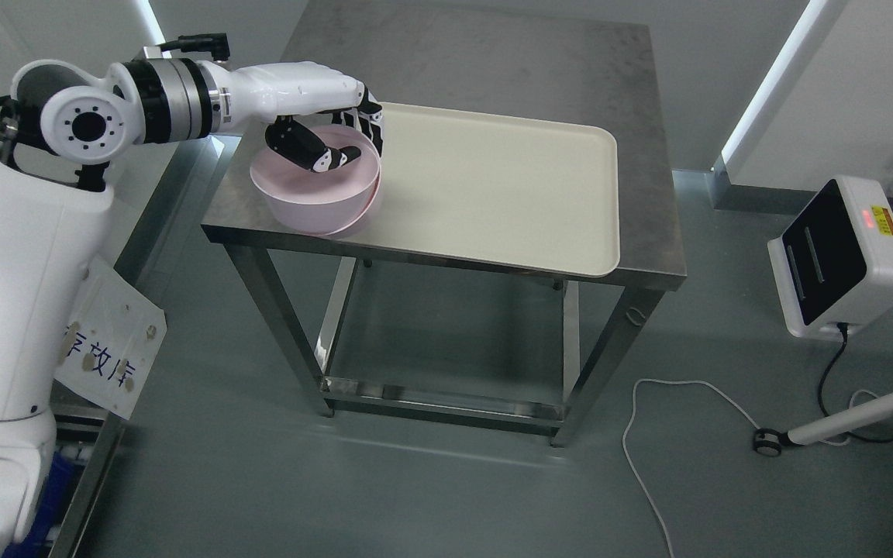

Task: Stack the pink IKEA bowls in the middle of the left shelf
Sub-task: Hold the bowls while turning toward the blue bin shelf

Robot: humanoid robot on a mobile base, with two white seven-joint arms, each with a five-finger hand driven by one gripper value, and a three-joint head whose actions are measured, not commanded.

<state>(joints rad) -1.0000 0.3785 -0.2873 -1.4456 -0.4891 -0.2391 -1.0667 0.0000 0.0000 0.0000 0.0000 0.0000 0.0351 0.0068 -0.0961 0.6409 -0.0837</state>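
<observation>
A pink bowl sits at the left end of a cream tray on a steel table. It looks like two nested bowls, with a second rim showing at the lower right. My left hand reaches in from the left and grips the bowl's far rim, thumb inside, fingers outside. The right arm does not show.
The steel table has an open frame below. A metal shelf edge with a paper label stands at the left behind my arm. A white device and cables lie on the floor at the right.
</observation>
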